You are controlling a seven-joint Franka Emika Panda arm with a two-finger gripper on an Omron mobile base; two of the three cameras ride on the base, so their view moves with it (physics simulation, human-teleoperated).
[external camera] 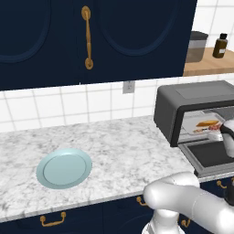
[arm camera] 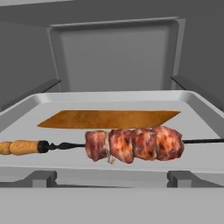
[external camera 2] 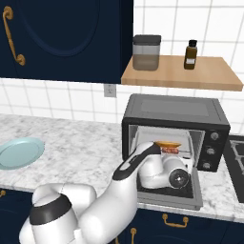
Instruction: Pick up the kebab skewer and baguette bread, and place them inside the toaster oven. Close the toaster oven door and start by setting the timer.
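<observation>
Inside toaster oven point(external camera 2: 172, 112): kebab skewer point(arm camera: 131, 145) before baguette bread point(arm camera: 109, 119), seemingly apart.

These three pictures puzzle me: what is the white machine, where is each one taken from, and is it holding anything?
It is a white robot arm in a computer-drawn kitchen. Two cameras sit behind it, left and right; the third rides on its hand, looking into the toaster oven. Its door hangs open. On the tray inside lie the kebab skewer and, behind it, the baguette bread. A light blue plate sits on the marble counter. The claw is open and holds nothing.
</observation>
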